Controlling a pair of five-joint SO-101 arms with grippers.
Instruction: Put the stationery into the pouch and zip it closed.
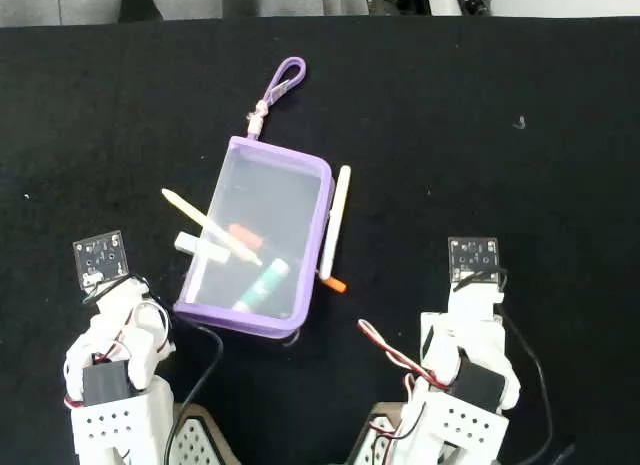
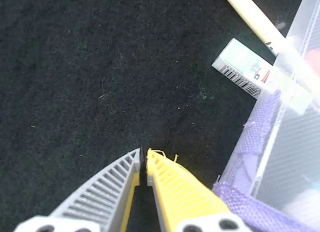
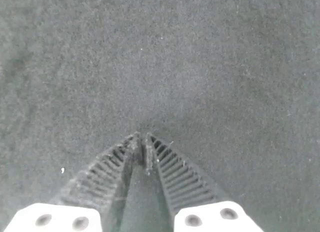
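A clear pouch with purple trim lies mid-table, its strap loop pointing to the far side. A cream pen lies slantwise over its left edge. A white eraser box straddles that same edge. An orange piece and a green-and-white tube show at the pouch's clear face; on it or inside, I cannot tell. A white pen with an orange tip lies along the right edge. My left gripper is shut over the cloth, beside the pouch's near corner; the eraser box and cream pen lie ahead. My right gripper is shut above bare cloth.
Black cloth covers the whole table. The left arm and right arm sit folded at the near edge, either side of the pouch. Cables run on the cloth near both bases.
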